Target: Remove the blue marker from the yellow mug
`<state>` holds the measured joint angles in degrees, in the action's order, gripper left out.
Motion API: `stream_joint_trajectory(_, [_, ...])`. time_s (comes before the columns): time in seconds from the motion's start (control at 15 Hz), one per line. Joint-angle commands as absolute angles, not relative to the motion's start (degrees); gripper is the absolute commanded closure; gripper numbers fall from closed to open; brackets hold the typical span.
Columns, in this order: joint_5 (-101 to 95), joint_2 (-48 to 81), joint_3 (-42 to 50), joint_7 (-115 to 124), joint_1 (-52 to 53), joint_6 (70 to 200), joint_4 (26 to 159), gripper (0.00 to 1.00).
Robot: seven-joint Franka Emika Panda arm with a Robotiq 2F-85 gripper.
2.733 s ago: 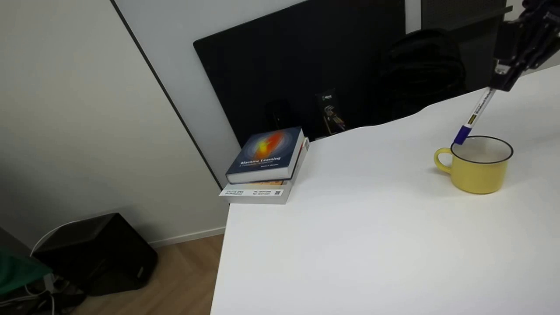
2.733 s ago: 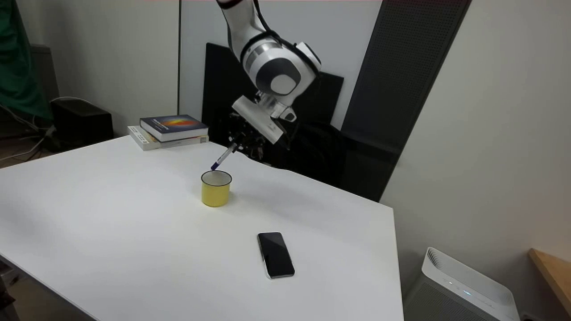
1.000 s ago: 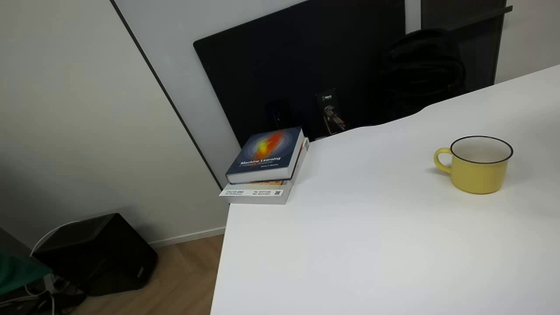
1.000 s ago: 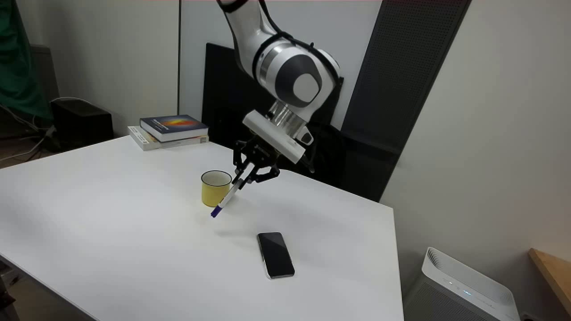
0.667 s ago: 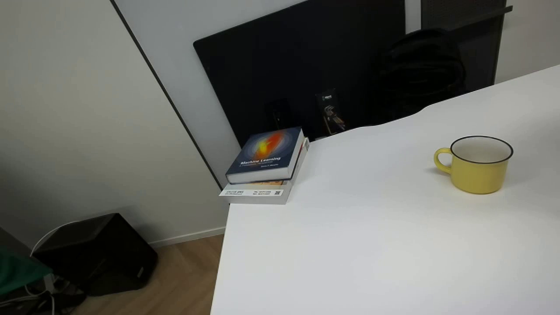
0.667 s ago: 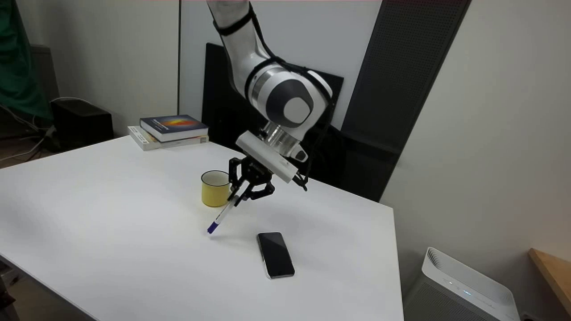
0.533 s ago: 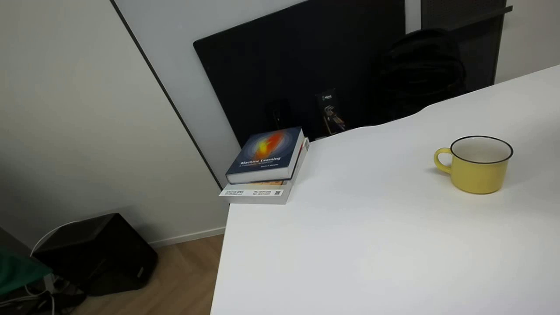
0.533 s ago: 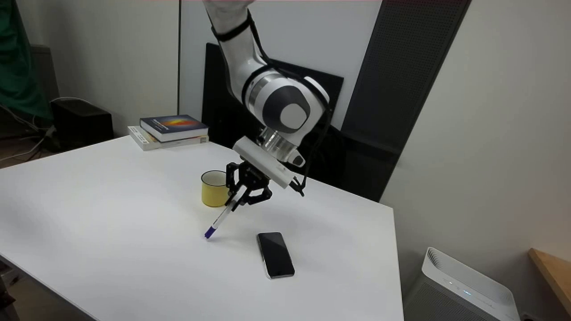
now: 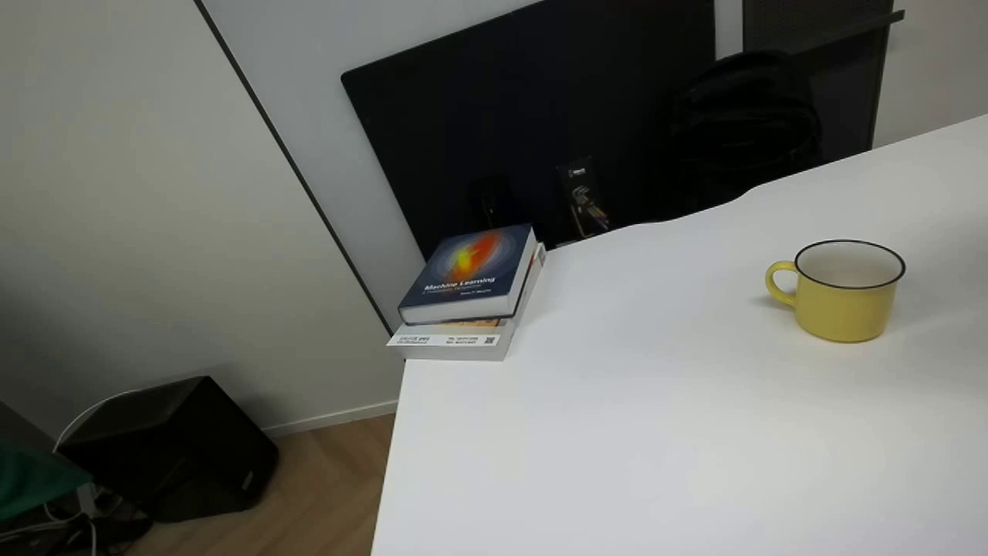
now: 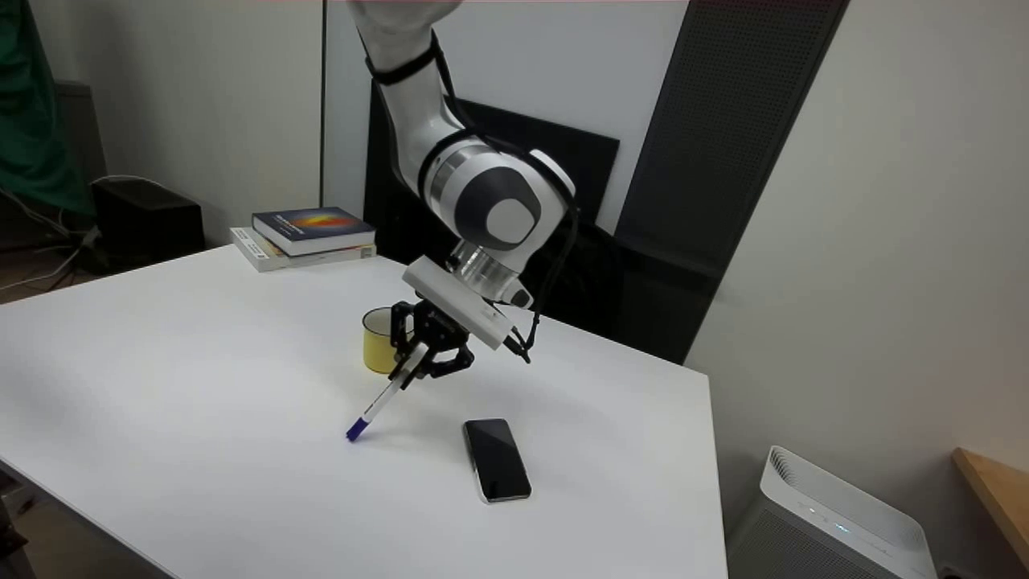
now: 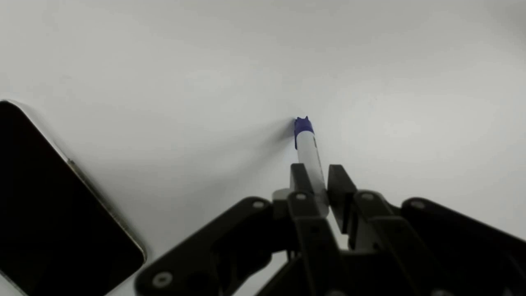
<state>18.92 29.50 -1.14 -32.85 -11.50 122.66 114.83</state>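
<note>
Centrally, in the wrist view, the pincer (image 11: 317, 172) is clamped on the marker (image 11: 307, 148), whose pale barrel passes between the fingers (image 11: 341, 186). In an exterior view, the marker tilts, blue cap (image 10: 357, 429) downward, outside the mug (image 10: 376, 346); contact between cap and worktop (image 10: 201, 402) cannot be confirmed. The mug stands upright in both exterior views, dark-rimmed and pale inside, with its handle (image 9: 779, 293) showing in an exterior view. A phone (image 10: 498, 460) lies flat near the marker, dark face upward. Two books (image 9: 467, 278) rest stacked at an edge of the worktop, well apart from the mug.
</note>
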Motion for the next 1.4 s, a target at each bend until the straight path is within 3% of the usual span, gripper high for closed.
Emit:
stream_joint_trajectory(0.0, [15.92,29.23,-0.74,-31.12,-10.89,126.63,116.21,0.96])
stream_joint_trajectory(0.67, [1.72,32.27,1.58,-22.74,-8.66,136.48,117.11,0.96])
stream_joint_trajectory(1.33, [-0.56,33.07,1.23,-19.58,-8.52,150.66,121.16,0.96])
